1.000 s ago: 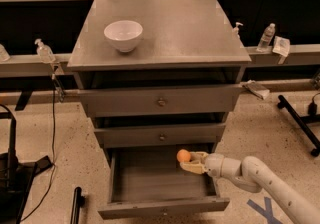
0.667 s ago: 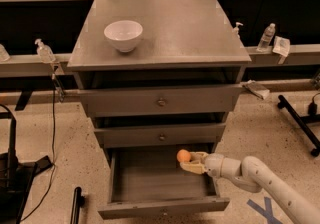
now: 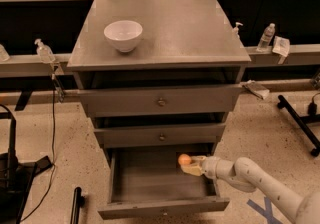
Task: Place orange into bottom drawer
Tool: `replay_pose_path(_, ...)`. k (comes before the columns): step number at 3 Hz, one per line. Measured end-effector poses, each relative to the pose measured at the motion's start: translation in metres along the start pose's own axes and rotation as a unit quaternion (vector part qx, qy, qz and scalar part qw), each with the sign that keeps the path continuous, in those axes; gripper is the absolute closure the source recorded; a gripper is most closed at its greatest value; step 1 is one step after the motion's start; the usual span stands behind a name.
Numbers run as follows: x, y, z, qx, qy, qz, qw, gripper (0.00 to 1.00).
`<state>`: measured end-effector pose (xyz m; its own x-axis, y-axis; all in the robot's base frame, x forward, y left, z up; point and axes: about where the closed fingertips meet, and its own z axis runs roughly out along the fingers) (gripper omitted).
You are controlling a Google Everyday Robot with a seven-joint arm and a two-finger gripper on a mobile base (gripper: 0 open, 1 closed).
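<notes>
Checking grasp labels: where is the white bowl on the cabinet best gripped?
Pinch the rim from straight above: the white bowl stands upright, mouth up, and its wall looks thin enough. The hand is low over the open bottom drawer, at the orange.

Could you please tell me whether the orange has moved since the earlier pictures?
Yes. The orange stays at the gripper, but lower in the open bottom drawer, below and right of the middle drawer's knob.

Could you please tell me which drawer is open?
The bottom drawer: pulled out with its tray exposed, the gripper holding the orange over it; the two above show only fronts.
</notes>
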<state>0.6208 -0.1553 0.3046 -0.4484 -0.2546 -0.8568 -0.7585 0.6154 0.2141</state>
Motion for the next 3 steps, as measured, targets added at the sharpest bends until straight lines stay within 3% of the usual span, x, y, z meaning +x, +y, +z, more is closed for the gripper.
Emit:
replay_pose_path(1,0.043,-0.046,0.015,0.05,0.042,0.017,0.9977,1.0)
replay_pose_path(2,0.08,-0.074,0.039,0.063,0.079,0.008,0.9949,1.0)
replay_pose_path(3,0.104,-0.084,0.061,0.053,0.092,0.004,0.9944,1.0)
